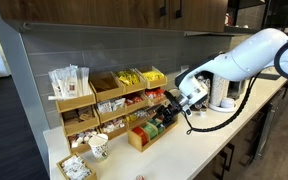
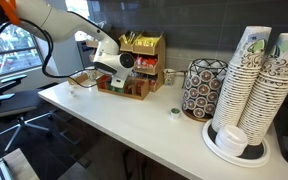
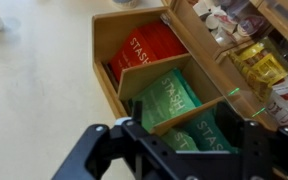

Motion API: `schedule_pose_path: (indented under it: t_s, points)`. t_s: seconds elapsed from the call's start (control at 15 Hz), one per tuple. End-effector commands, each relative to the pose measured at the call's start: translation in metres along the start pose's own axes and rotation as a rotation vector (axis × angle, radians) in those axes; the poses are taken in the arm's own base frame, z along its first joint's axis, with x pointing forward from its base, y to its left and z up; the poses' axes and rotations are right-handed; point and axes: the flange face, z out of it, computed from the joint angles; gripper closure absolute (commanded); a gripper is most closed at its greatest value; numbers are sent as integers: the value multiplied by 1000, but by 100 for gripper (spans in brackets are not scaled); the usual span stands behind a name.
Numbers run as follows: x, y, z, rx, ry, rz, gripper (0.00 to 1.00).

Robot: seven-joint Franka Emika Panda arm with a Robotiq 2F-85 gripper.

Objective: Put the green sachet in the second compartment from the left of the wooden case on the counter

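In the wrist view the wooden case lies on the pale counter. Its end slot holds red sachets. The second compartment holds a bright green sachet leaning on a thin divider. Darker green sachets fill the slot after it. My gripper hovers just above the case, jaws spread wide on either side of that divider, with nothing between the fingers. In both exterior views the gripper hangs over the case.
A taller tiered wooden rack of packets stands against the wall behind the case. A paper cup and a pale tray of white packets sit at the counter's end. Stacked cups and a mesh holder stand further along.
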Motion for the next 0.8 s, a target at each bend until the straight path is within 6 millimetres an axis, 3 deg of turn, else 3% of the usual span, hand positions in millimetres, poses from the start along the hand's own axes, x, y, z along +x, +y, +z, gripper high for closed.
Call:
schedule_pose_path:
  t_s: [0.0,0.33,0.73]
  points:
    - [1,7,-10,-17,20,-19,0]
    - [-1,24,-31,-55,54,-103,0]
    - [-16,55,-68,-123,150,-411,0]
